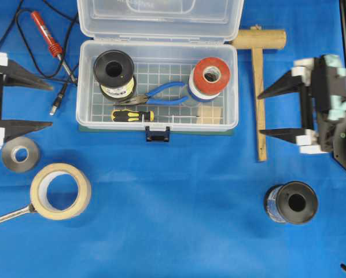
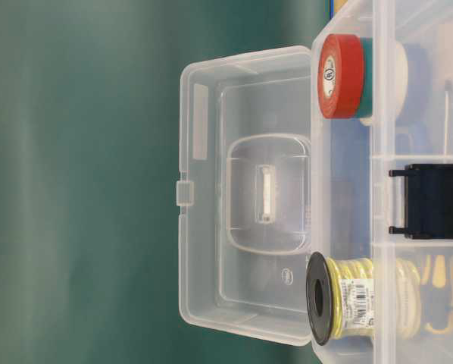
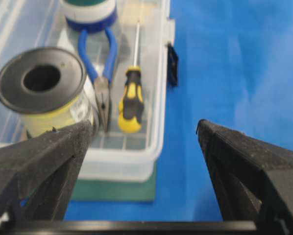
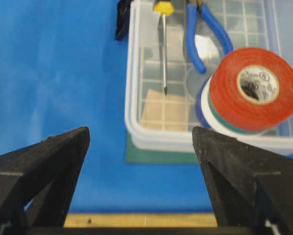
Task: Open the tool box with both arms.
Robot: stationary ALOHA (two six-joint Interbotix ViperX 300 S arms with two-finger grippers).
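Observation:
The tool box [image 1: 83,110] stands open at the back middle, its clear lid [image 1: 159,20] folded back and its dark blue latch [image 1: 157,134] hanging at the front. Inside lie a yellow wire spool [image 1: 115,72], blue pliers [image 1: 164,92], a screwdriver [image 1: 132,114] and a red-topped tape stack [image 1: 212,78]. My left gripper [image 1: 51,105] is open and empty, left of the box and apart from it. My right gripper [image 1: 260,113] is open and empty, right of the box. The left wrist view shows the box end [image 3: 158,98] past the open gripper [image 3: 144,125]. The right wrist view shows the other end [image 4: 132,98] past the open gripper [image 4: 141,131].
A wooden mallet [image 1: 258,87] lies between the box and my right gripper. A black spool [image 1: 291,202] stands at front right. A masking tape roll [image 1: 60,191], a grey tape roll [image 1: 20,154], a wrench [image 1: 8,215] and a red probe with cable [image 1: 45,32] lie at left.

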